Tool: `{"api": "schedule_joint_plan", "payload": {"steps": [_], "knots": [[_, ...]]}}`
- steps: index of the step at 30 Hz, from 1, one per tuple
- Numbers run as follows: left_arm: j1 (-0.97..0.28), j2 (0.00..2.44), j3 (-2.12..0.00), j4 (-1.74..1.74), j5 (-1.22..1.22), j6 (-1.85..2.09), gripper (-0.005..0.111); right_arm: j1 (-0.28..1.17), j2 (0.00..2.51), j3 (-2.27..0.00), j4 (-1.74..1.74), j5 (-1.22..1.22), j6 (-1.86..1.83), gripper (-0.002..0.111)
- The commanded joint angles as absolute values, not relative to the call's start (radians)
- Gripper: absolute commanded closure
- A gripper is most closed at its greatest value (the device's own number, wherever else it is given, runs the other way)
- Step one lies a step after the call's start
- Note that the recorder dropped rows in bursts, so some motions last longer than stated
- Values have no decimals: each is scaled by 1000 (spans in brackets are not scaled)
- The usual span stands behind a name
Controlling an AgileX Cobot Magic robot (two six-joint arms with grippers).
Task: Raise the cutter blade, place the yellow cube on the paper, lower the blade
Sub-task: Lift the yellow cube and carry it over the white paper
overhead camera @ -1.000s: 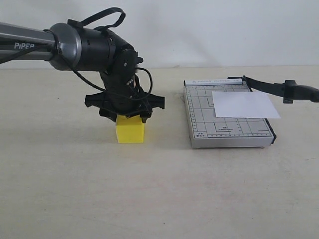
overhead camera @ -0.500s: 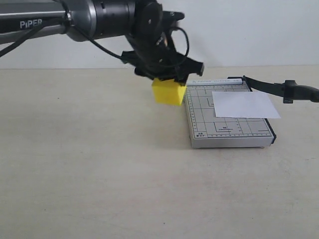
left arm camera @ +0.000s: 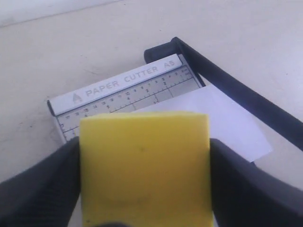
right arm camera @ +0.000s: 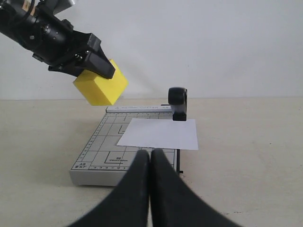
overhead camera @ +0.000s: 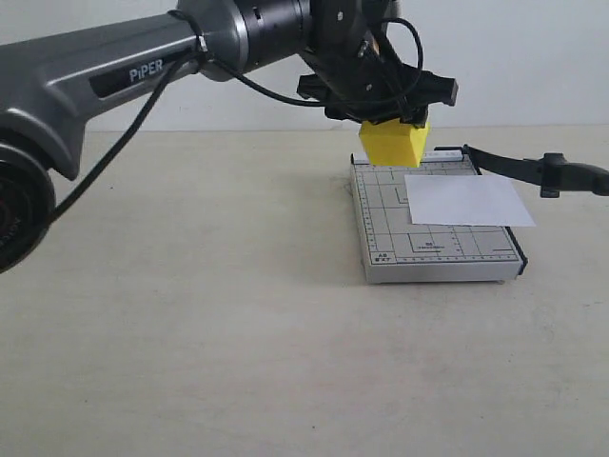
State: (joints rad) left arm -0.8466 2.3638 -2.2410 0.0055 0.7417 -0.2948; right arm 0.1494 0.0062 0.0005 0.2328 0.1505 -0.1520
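Observation:
My left gripper (overhead camera: pixel 392 122) is shut on the yellow cube (overhead camera: pixel 393 144) and holds it in the air over the far left corner of the grey trimmer board (overhead camera: pixel 383 211). The left wrist view has the cube (left arm camera: pixel 144 161) between the black fingers (left arm camera: pixel 42 189), above the board's ruler edge (left arm camera: pixel 118 85). The white paper (overhead camera: pixel 468 200) lies on the board's right half. The cutter blade (overhead camera: pixel 509 167) is raised, its thick handle (overhead camera: pixel 573 177) out to the right. My right gripper (right arm camera: pixel 150 152) is shut on nothing, well away from the board.
The board sits on a beige tabletop (overhead camera: pixel 190 333) with a white wall behind. In the right wrist view the blade handle (right arm camera: pixel 178 103) stands up over the paper's (right arm camera: pixel 158 133) far edge. The left arm (overhead camera: pixel 143 67) stretches in from the left.
My left gripper has lifted the yellow cube off the table and carried it up and to the right, to above the board's far left corner. Blade and paper have not moved.

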Motion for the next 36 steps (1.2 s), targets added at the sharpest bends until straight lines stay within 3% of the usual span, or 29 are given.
{"api": "schedule_joint_plan", "payload": {"steps": [1,36], "knots": [[-849,2407,-2303,-87,733,-251,102,150,0,0,225,146,-157,108],[-884,2512,-2357,-93,672,-127,102,150,0,0,225,146,-157,108]]}}
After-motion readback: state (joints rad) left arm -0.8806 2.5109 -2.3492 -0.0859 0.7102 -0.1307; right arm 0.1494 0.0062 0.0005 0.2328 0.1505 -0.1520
